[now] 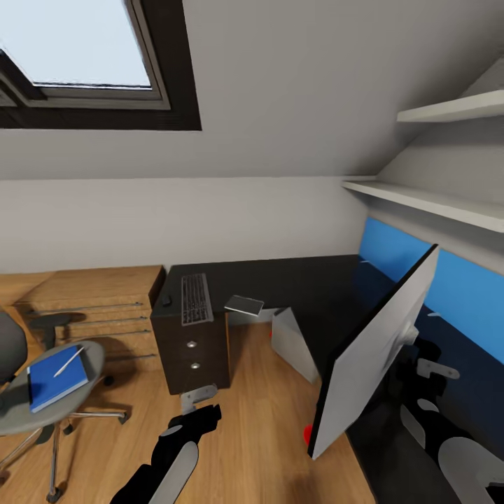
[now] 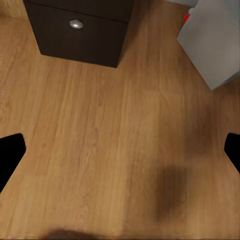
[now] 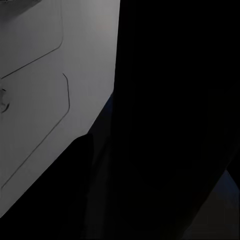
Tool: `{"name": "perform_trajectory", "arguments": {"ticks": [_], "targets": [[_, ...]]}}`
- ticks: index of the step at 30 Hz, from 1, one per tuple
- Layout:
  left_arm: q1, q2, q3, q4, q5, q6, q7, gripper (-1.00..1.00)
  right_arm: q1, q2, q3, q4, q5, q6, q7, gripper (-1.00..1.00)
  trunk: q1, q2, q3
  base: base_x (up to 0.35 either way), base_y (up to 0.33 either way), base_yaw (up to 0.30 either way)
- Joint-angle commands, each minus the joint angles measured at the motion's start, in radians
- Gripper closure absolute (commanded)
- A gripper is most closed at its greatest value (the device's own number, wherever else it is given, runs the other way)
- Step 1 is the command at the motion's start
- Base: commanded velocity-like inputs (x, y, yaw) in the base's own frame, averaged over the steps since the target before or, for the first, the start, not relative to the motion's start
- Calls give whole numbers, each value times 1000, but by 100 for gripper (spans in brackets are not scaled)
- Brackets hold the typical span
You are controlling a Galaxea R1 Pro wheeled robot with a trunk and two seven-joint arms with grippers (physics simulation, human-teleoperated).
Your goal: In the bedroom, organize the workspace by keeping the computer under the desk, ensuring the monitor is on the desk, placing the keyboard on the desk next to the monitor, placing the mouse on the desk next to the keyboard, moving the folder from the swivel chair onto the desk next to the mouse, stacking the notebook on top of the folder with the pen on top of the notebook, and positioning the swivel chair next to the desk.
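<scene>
The head view looks down from high over the desk (image 1: 308, 276). The left wrist view faces the wooden floor (image 2: 110, 140) beside the desk's drawer unit (image 2: 82, 30), shared by both. The right wrist view, very close, possibly faces the monitor (image 3: 40, 100).

We've got an open stretch of wood floor (image 1: 259, 420) between the swivel chair (image 1: 42, 392) and the desk (image 1: 308, 280), and that's the widest lane for an arm. The left gripper (image 1: 199, 397) hangs over it with its fingers spread, bare boards under it. Ahead, the black drawer unit (image 1: 192, 350) blocks the way, and a grey computer case (image 1: 294, 343) leans under the desk just beside it, narrowing the gap. On the right side the tilted monitor (image 1: 374, 357) stands like a wall along the desk edge, crowding our right arm. The desk's far corner beyond the keyboard (image 1: 196, 297) is bare.
</scene>
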Motion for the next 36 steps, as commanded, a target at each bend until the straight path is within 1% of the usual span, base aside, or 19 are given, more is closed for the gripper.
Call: {"name": "perform_trajectory", "arguments": {"ticks": [1,6,17,19,23,31,36], "targets": [[-1,0,-1,-1,7,2,8,-100,-1,0,-1,0,-2,-6,5,100,0,-2,-2,-334,0,0],[-1,0,-3,19,7,2,8,-100,-1,0,3,0,-2,-7,6,100,0,-2,-2,-309,-63,0],[-1,-1,-3,22,7,2,8,-100,-1,4,9,0,1,-9,14,100,0,-2,-2,-182,-285,15],[-1,-1,-3,22,7,2,8,-100,-1,5,9,0,5,-9,14,100,0,-2,-2,-166,-304,132],[-1,-1,-3,22,7,2,8,-100,-1,7,9,0,32,-9,14,100,0,-2,-2,-157,-309,215],[-1,-1,-3,22,7,2,8,-100,-1,8,9,0,39,-9,14,100,0,-2,-2,-147,-302,261],[-1,-1,-3,26,7,2,8,-100,-1,8,9,0,40,-9,16,100,0,-2,-2,-74,-119,142]]}}
